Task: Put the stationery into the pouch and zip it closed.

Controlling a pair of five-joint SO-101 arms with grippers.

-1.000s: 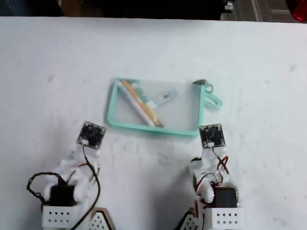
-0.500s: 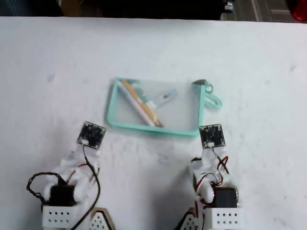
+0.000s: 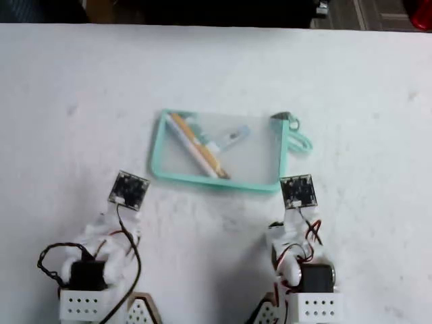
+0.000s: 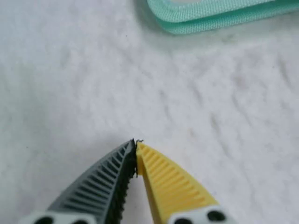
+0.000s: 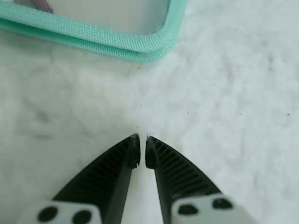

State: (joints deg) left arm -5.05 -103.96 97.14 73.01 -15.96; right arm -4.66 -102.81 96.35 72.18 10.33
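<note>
Where the white, faintly mottled table (image 3: 67,67) ends at its far edge, a dark strip of room (image 3: 202,12) runs across the high view. Nothing differs from the picture a second earlier: both arms and everything on the table lie exactly where they were. At the left, the left gripper (image 4: 135,144), one finger grey and one yellow, is closed with its tips touching and nothing between them. It is held over bare table near the near left corner of a flat clear plastic pouch with a mint-green fabric border (image 3: 156,145). The pouch lies in the middle, slightly askew, apart from both grippers. Inside it, toward its left end, long orange and white pencil-like sticks (image 3: 196,145) lie slanted together, with a small white piece (image 3: 233,137) just to their right. At its far right corner sits a grey zip pull (image 3: 280,117), and a mint-green cord loop (image 3: 302,142) trails onto the table beside it. At the right, the right gripper (image 5: 142,140), both fingers black, is closed to a hairline slit and empty, near the pouch's near right corner.
</note>
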